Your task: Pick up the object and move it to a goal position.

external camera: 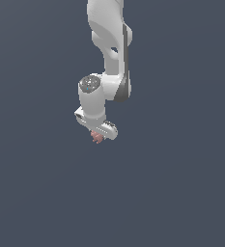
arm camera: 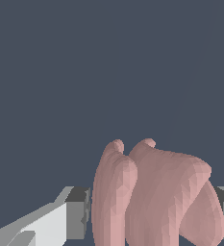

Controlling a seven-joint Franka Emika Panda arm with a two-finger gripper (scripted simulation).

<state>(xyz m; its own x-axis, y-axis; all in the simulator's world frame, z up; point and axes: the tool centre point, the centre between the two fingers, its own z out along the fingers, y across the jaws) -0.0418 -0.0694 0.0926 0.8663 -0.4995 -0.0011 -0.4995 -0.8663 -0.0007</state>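
The object [external camera: 97, 137] is a small pinkish-red lump with rounded lobes, poking out just below the white hand of my arm in the exterior view. In the wrist view the object [arm camera: 154, 197] fills the space between my two fingers [arm camera: 77, 214], one pressed to each side of it. My gripper [external camera: 99, 135] is shut on it. The fingertips themselves are hidden behind the hand in the exterior view.
The white arm [external camera: 111, 53] comes down from the top of the exterior view. Around it there is only a uniform dark grey-blue surface [external camera: 181, 183], with no other objects or marker showing.
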